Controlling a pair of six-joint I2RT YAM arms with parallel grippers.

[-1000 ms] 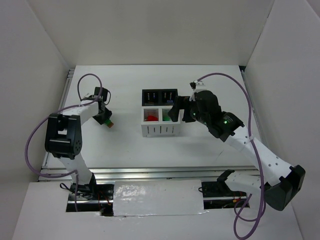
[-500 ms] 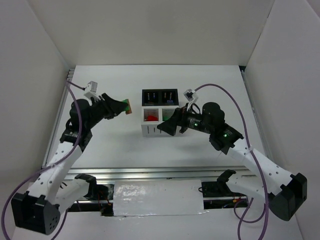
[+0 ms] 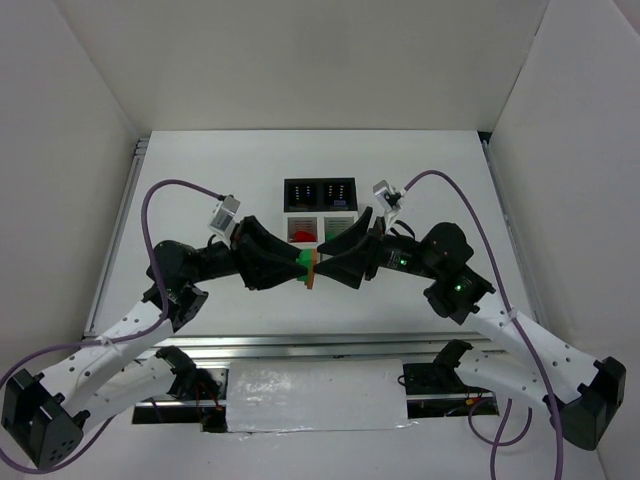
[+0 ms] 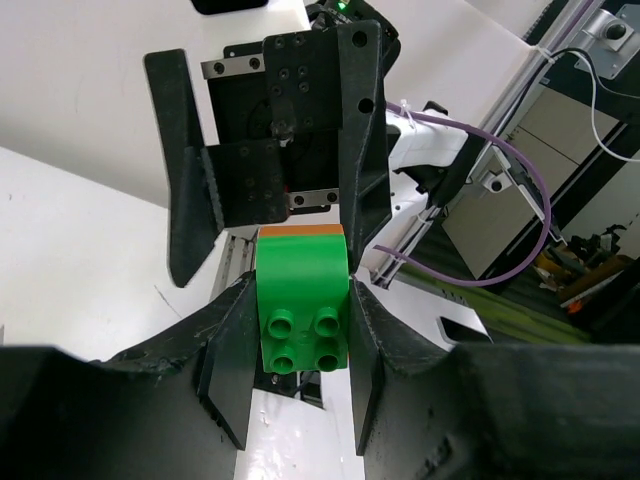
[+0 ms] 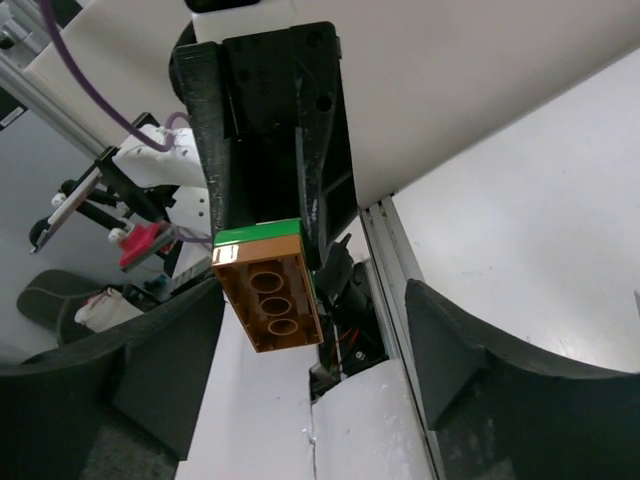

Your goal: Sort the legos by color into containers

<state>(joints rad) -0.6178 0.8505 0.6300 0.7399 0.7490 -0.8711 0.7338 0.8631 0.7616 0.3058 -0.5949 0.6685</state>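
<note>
My left gripper [image 3: 298, 268] is shut on a green lego [image 3: 303, 263] with a brown piece [image 3: 311, 270] attached, held in the air in front of the containers [image 3: 320, 228]. In the left wrist view the green lego [image 4: 302, 308] sits clamped between the jaws. My right gripper [image 3: 325, 268] faces it tip to tip, open, its jaws either side of the brown piece without gripping it. The right wrist view shows the brown piece [image 5: 270, 294] from below, between the wide-apart fingers. Red and green legos lie in the two white front compartments.
The containers' two black compartments [image 3: 320, 192] are at the back. White enclosure walls stand at the back, left and right. A metal rail [image 3: 300, 345] runs along the table's near edge, with a white foil-covered block [image 3: 315, 395] below it.
My left arm swung from the far left to the middle, carrying the green-and-brown lego. My right gripper left the containers and came to meet it head-on, open.
</note>
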